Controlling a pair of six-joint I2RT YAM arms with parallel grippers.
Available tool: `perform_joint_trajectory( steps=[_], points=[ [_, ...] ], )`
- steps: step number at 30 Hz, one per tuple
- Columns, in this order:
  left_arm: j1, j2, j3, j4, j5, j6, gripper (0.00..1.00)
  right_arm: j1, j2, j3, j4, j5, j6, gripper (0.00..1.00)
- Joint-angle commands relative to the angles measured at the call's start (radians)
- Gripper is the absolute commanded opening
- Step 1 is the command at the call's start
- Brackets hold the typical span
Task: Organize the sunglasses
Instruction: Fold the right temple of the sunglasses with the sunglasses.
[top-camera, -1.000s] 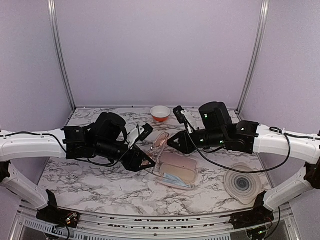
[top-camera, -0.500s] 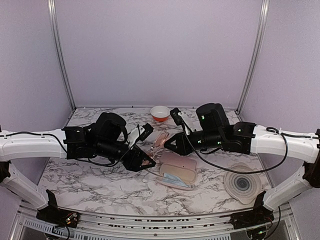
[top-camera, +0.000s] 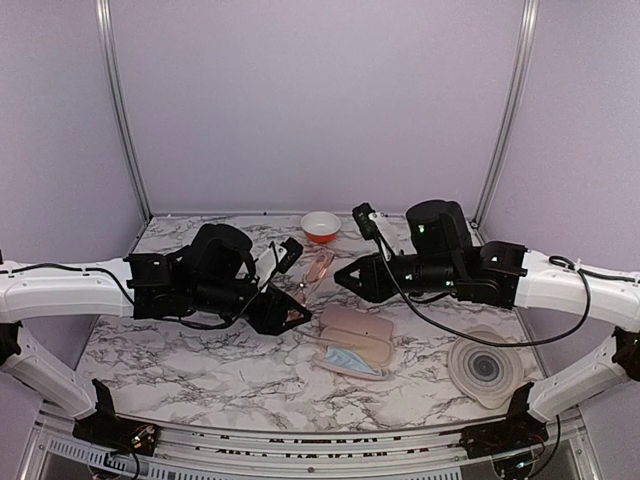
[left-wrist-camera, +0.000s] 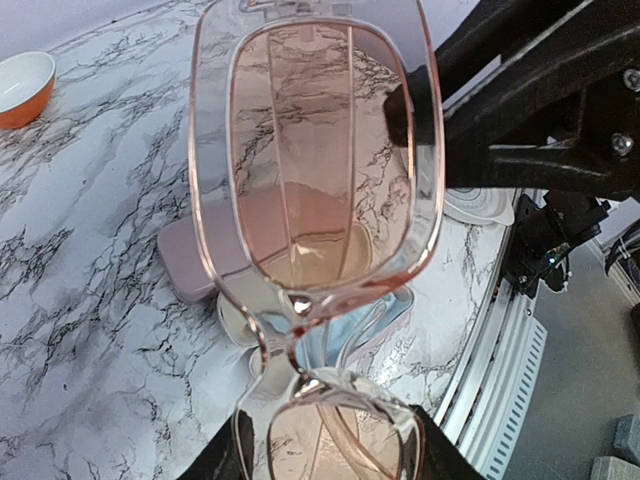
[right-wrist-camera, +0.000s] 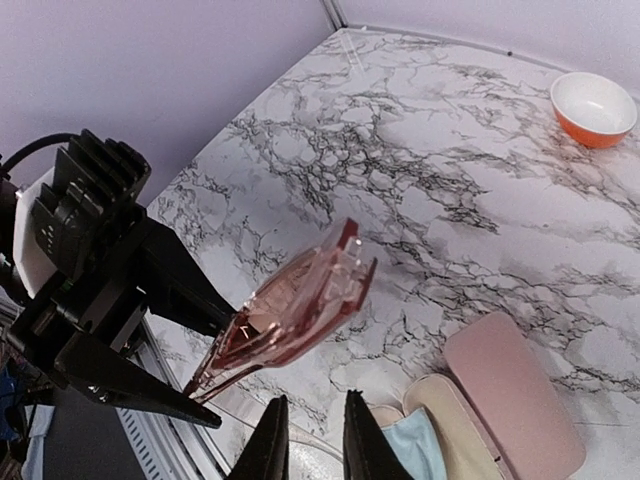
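Firstly, left gripper (left-wrist-camera: 330, 457): clamped on the tinted sunglasses (left-wrist-camera: 320, 170) at one lens end, a finger on either side of the frame. The pair was apparently only partly folded, clear-rimmed with rosy-brown lenses, and held off the marble table (top-camera: 200, 370), its free end pointing toward the right arm.

Right gripper (right-wrist-camera: 313, 412): fingers only narrowly parted, nothing between them, tip just beside the free lens rim. Whether it touched the rim could not be told.

Open pink case (top-camera: 357, 323): lay on the table below and beside the held pair, with a light blue cloth (top-camera: 348, 360) in its near half.

Orange bowl (top-camera: 320, 227): at the back, well apart.

Handling note, as judgement: the step appeared to be a folding of the pair's temple arms ahead of casing. The right fingers needed to widen before closing, and to take the pair at a temple arm, not on the lens face. The left grip was best left firm until the folding was done, since a thin, smooth frame would twist or slip readily.
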Motion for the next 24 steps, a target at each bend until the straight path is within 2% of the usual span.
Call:
perform_joint_trajectory(
  steps=[1,7,14,24],
  points=[
    [-0.003,-0.006,0.036,0.036,-0.092,-0.024,0.29,0.002,-0.066,0.008,-0.035,0.094,-0.013,0.2],
    [0.007,-0.046,0.045,0.038,-0.184,-0.026,0.29,-0.003,-0.158,-0.027,-0.093,0.188,-0.022,0.22],
    [0.02,-0.073,0.075,0.038,-0.23,-0.006,0.29,-0.003,-0.252,-0.145,-0.126,0.206,0.019,0.22],
    [0.024,-0.08,0.134,0.072,-0.264,-0.061,0.28,0.008,-0.291,-0.311,-0.029,0.164,0.134,0.21]
  ],
)
